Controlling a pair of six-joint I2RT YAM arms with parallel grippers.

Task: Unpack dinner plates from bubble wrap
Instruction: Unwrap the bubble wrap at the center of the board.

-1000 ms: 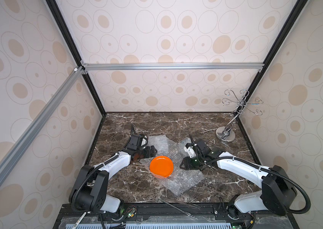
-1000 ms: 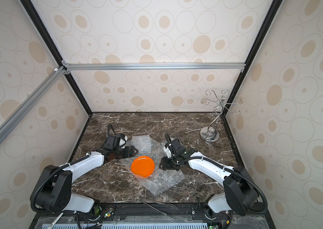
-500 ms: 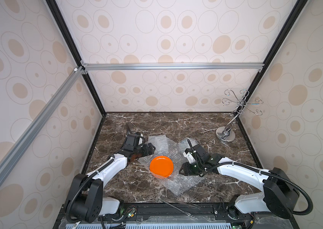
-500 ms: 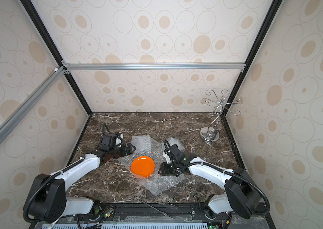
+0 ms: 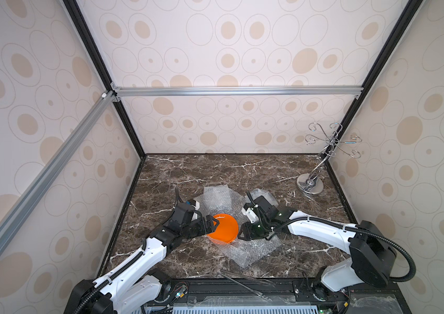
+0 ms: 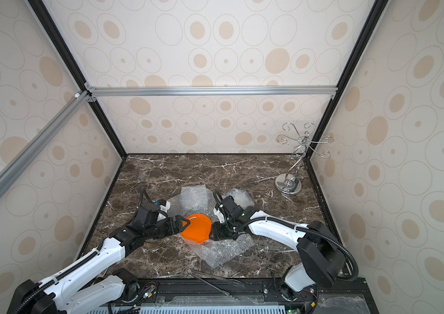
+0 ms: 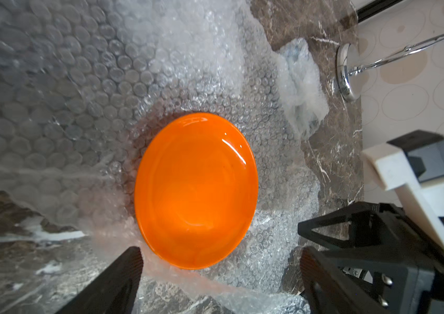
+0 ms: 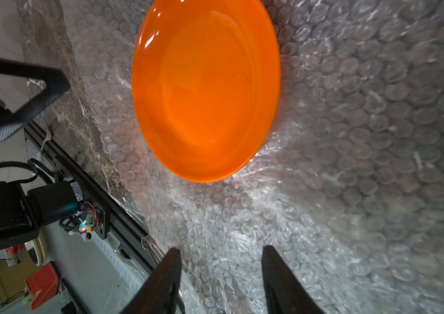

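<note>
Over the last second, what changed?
The left gripper and the right gripper each moved in toward the orange plate from opposite sides and are now at its rim. Nothing was taken hold of or let go; both are open. The orange plate and the bubble wrap stayed put.

The far half of the marble tabletop [image 5: 215, 168] lies bare and open to either arm. Its only obstacle is the wire stand [image 5: 310, 185] in the far right corner, whose hooks spread close to the side wall. Bubble wrap [image 5: 250, 252] covers the middle, crumpled and raised along its far edge.

The orange plate [image 5: 223, 228] on it is hemmed in from two sides. Its left rim sits at the mouth of the wide-spread left gripper [image 5: 213, 224]. The right gripper [image 5: 241, 234], jaws parted, stands just beside the right rim. The plate's far and near rims are unblocked.

Bare marble runs outside each arm to the walls [image 5: 242, 130], which close three sides. An aluminium rail [image 5: 237, 91] crosses high overhead.
</note>
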